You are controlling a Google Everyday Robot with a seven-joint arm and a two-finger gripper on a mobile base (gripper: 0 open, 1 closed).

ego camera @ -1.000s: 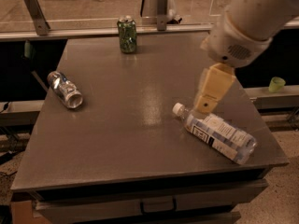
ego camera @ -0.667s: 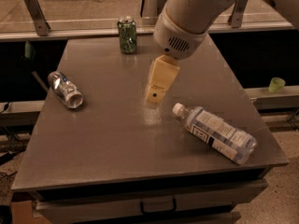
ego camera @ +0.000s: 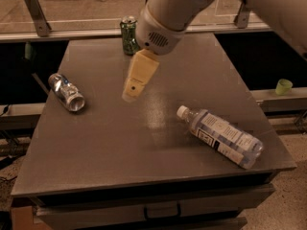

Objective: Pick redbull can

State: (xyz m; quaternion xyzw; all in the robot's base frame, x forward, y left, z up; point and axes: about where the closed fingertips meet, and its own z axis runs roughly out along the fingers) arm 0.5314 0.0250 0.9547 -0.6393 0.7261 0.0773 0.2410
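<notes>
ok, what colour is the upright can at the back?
Dark green can, camera view. Pincer hangs above the table, in front of it.

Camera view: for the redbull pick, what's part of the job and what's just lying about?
Job: redbull can, lying on its side near the left edge of the table; hand, over mid-table, apart from the can.
Lying about: green can, upright at the back; plastic bottle, on its side, front right.
</notes>
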